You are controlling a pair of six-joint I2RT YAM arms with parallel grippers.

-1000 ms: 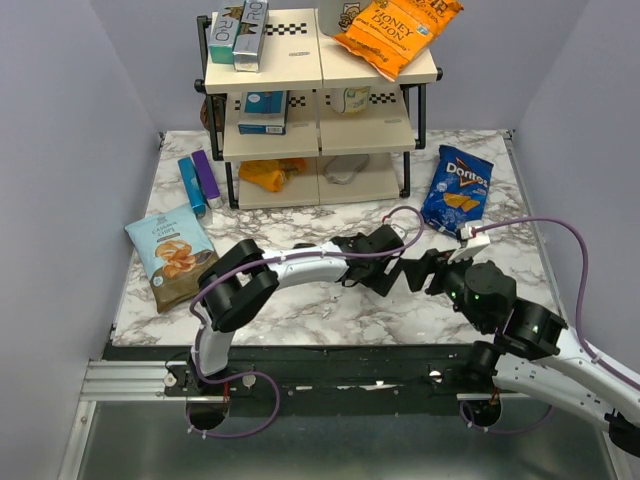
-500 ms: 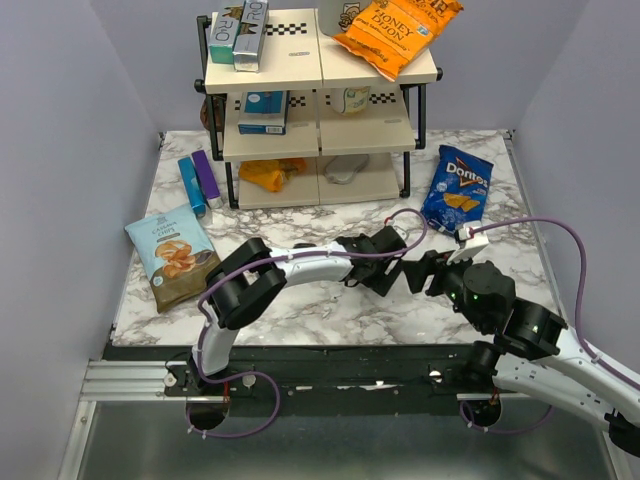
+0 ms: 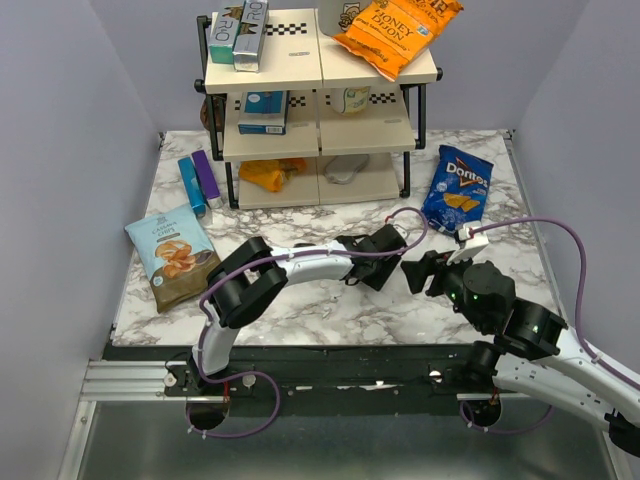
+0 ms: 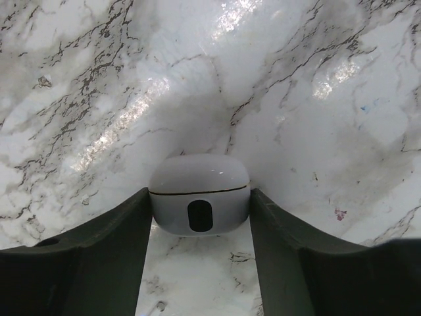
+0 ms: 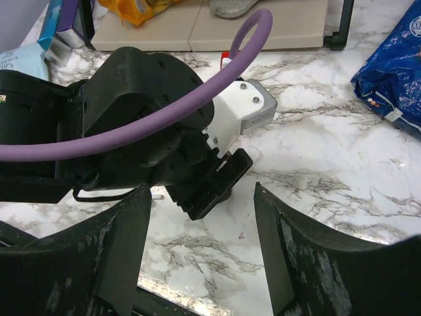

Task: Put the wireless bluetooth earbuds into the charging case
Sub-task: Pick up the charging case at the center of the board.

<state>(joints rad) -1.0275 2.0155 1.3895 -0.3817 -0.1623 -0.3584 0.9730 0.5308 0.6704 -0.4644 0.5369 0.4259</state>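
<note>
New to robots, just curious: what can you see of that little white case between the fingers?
The charging case is a glossy white plastic pebble, lid closed along a thin seam, with a dark oval on its front. It sits upright on the marble table, and the fingers of the left gripper appear to touch both its sides.

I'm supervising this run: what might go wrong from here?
The glossy, rounded charging case is pinched only at its sides by the left gripper; it may squirt out. Its lid is closed, so earbuds cannot go in yet. The open right gripper sits close to the left arm; they may collide.
</note>
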